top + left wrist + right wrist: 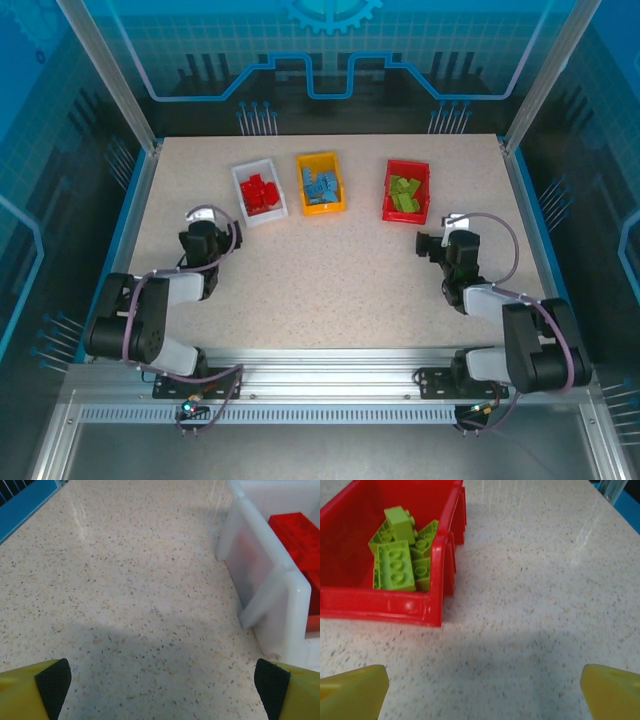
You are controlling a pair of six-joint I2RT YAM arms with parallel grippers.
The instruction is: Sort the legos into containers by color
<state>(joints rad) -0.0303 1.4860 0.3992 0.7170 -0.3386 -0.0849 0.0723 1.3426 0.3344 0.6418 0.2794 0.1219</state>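
Three containers stand in a row at the back of the table. The white bin [259,193] holds red legos [260,194], the yellow-orange bin [321,183] holds blue legos [322,187], and the red bin [406,190] holds lime green legos [404,193]. My left gripper [203,219] hovers open and empty over bare table, just front-left of the white bin [265,590]. My right gripper [440,236] is open and empty too, a short way in front of the red bin [385,600], whose green legos [400,560] lie piled inside.
The speckled table [330,280] stretches between the two arms. Blue side rails and clear panels border the table left, right and back. Both arm bases sit on the metal rail at the near edge.
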